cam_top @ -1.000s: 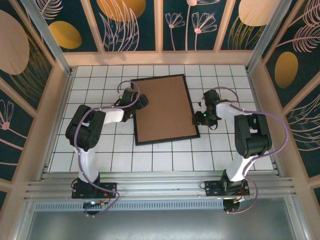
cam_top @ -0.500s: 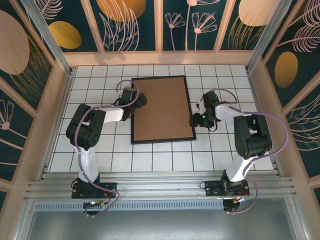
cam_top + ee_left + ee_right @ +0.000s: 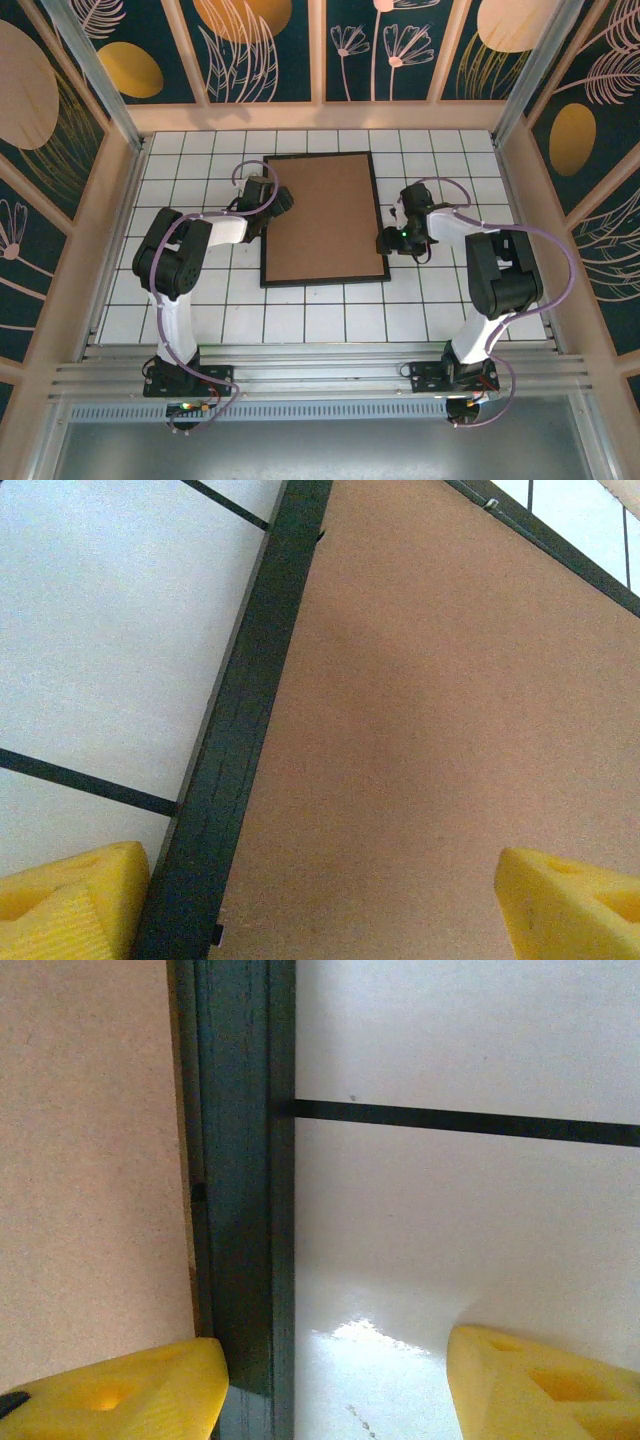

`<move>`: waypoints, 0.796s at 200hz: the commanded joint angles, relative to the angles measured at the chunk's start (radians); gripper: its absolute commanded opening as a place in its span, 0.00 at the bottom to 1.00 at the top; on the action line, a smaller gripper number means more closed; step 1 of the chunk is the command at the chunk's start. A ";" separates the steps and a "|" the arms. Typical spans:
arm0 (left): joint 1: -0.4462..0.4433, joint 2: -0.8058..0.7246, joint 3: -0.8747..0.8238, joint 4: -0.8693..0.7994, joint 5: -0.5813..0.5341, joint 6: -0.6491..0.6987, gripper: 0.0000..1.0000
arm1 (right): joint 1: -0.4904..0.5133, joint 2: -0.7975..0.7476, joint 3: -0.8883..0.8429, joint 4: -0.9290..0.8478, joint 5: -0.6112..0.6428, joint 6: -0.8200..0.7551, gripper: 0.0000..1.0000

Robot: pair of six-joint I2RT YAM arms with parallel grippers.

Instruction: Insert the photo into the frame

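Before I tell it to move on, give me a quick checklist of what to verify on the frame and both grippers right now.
1. Frame lies flat on the table: ok.
2. Backing board sits inside the black rim: ok.
3. Photo under the board: cannot tell, board hides it.
4. Left gripper open, straddling the left rim: ok.
5. Right gripper open, straddling the right rim: ok.

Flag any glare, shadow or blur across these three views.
Top external: even light, the frame crisp. Right wrist: a glare patch on the white table between the soft yellow fingertips. Left wrist: a faint shadow over the backing board.
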 commanded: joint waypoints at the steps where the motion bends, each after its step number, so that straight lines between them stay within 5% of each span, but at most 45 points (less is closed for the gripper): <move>1: -0.081 0.036 -0.021 0.004 0.155 -0.047 0.88 | 0.115 0.064 -0.013 0.092 -0.128 0.057 0.64; 97: -0.081 0.025 -0.021 -0.031 0.106 -0.021 0.88 | 0.225 0.064 0.065 -0.007 0.179 0.067 0.69; 159: -0.040 0.001 -0.024 -0.052 0.072 0.014 0.89 | 0.098 -0.094 0.095 -0.065 0.082 0.010 0.72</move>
